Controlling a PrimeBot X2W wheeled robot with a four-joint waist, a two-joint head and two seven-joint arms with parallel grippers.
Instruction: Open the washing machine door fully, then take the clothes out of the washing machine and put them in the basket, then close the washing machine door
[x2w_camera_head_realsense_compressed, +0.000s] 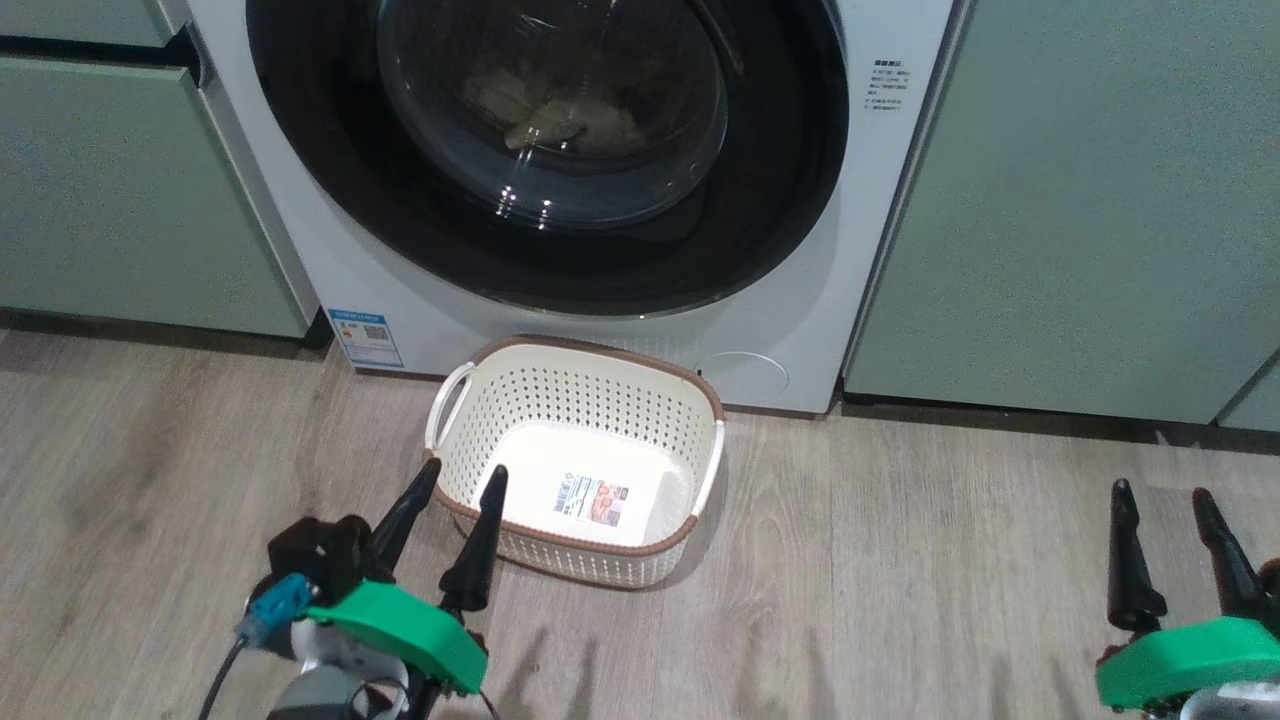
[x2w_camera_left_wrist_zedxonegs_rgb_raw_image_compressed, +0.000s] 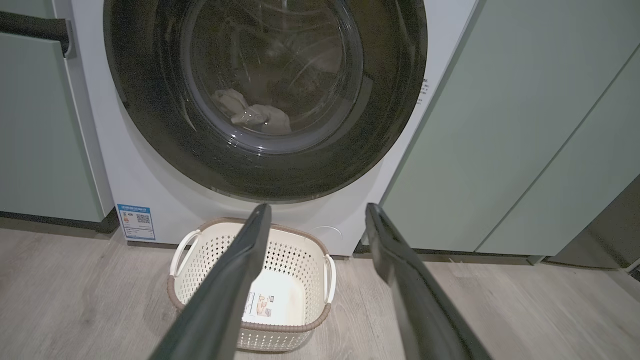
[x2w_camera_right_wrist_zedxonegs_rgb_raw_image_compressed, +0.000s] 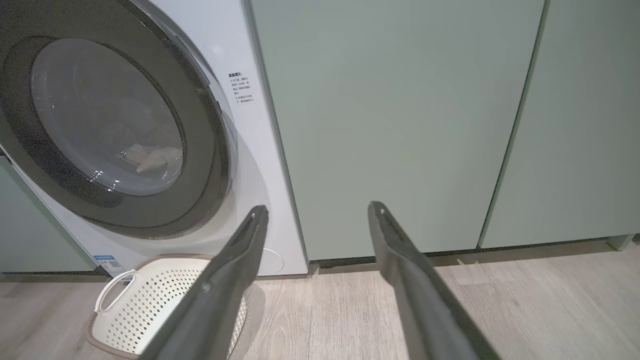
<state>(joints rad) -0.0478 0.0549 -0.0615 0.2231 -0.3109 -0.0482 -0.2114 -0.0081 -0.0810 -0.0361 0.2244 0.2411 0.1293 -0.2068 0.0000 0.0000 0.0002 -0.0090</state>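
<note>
Wood-grain floor (x2w_camera_head_realsense_compressed: 900, 560) and sage-green cabinet fronts (x2w_camera_head_realsense_compressed: 1080, 200) frame the white washing machine (x2w_camera_head_realsense_compressed: 880, 260), our landmark throughout. We show the washing machine door (x2w_camera_head_realsense_compressed: 800, 200) slightly ajar. Through its glass the clothes (x2w_camera_head_realsense_compressed: 545, 125) lie as a pale heap low in the drum. Directly before the machine, beneath the door, stands the basket (x2w_camera_head_realsense_compressed: 590, 400), empty but for a label, its far rim just beside the machine's base. We judge that no step of the task is yet done and that opening the door comes first.

Hazards, as we judge them:
(a) The door's glossy black rim offers little purchase, so a tool hooked at the wrong edge may slip off. It may also leave the door half open, which would block the reach into the drum.
(b) The left tool (x2w_camera_head_realsense_compressed: 463, 470), nearest the basket, may nudge it aside as the arm rises, so that garments later drop onto the floor.

Pose: The left tool sits low before the machine, its fingers (x2w_camera_left_wrist_zedxonegs_rgb_raw_image_compressed: 225, 290) spread wide and holding nothing. Its tips point at the basket's near left corner. The right tool (x2w_camera_head_realsense_compressed: 1161, 490) hangs low to the right of the machine, equally spread and empty, facing the cabinet front beside it.
</note>
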